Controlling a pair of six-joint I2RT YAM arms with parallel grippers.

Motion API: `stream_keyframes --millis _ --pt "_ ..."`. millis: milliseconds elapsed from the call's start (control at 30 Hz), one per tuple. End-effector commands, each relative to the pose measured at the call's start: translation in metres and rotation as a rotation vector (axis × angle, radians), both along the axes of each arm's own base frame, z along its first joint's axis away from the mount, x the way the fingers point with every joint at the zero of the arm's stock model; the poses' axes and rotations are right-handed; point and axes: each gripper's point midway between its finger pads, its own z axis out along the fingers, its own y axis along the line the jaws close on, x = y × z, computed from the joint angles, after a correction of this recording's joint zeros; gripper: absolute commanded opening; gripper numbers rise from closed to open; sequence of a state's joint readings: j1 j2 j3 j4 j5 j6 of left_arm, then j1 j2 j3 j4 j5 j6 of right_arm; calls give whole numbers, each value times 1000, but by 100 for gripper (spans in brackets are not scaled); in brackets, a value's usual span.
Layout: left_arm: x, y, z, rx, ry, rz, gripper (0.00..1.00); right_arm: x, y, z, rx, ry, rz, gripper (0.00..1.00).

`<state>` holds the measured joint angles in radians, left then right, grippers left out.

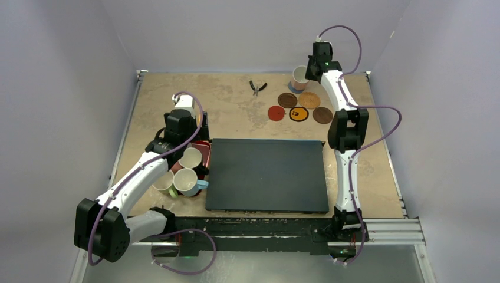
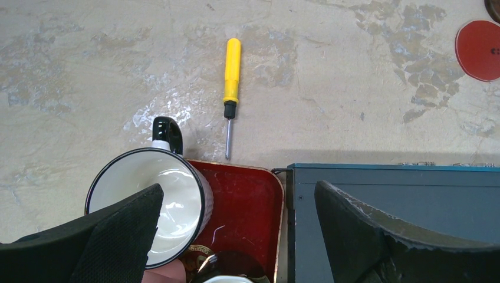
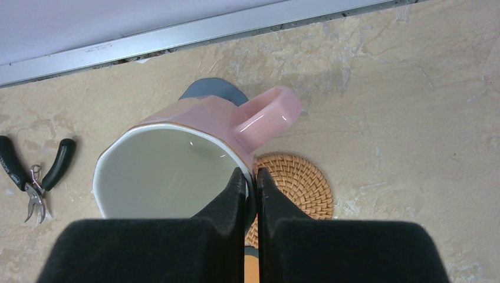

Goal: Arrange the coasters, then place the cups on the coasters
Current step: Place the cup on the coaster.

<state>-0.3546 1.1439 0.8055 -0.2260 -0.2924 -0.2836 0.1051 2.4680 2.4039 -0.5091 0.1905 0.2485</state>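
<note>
Worktop's far edge: right gripper (image 3: 250,177) pinches the rim of the pale pink cup (image 3: 177,127); left gripper (image 2: 237,188) hangs spread wide over the red tray (image 2: 250,221).

Right wrist view: grey-blue coaster (image 3: 212,90) mostly hidden beneath pink mug (image 3: 177,159); woven coaster (image 3: 298,186) partly behind right claw (image 3: 250,173). Left wrist view: red coaster (image 2: 479,50) cut by right edge; dark coaster (image 2: 494,6) only 1 corner sliver.

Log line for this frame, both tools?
left tool: open over white mug in red tray | right tool: shut on pink mug rim | pink mug: by grey-blue coaster, seating unclear
</note>
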Motion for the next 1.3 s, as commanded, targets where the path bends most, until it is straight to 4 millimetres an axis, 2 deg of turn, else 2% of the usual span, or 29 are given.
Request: stream_keyframes --millis 0,900,1167,1267 --pt "3 2 13 -1 -49 1 94 20 -3 47 12 -156 -11 0" --pt "4 0 13 -5 -47 -7 94 17 -3 14 6 -86 -7 0" --pt "4 1 14 -5 -50 -6 94 17 -3 17 10 -94 -9 0" --pt "4 0 13 -4 -48 -8 94 18 -2 23 13 -105 -4 10"
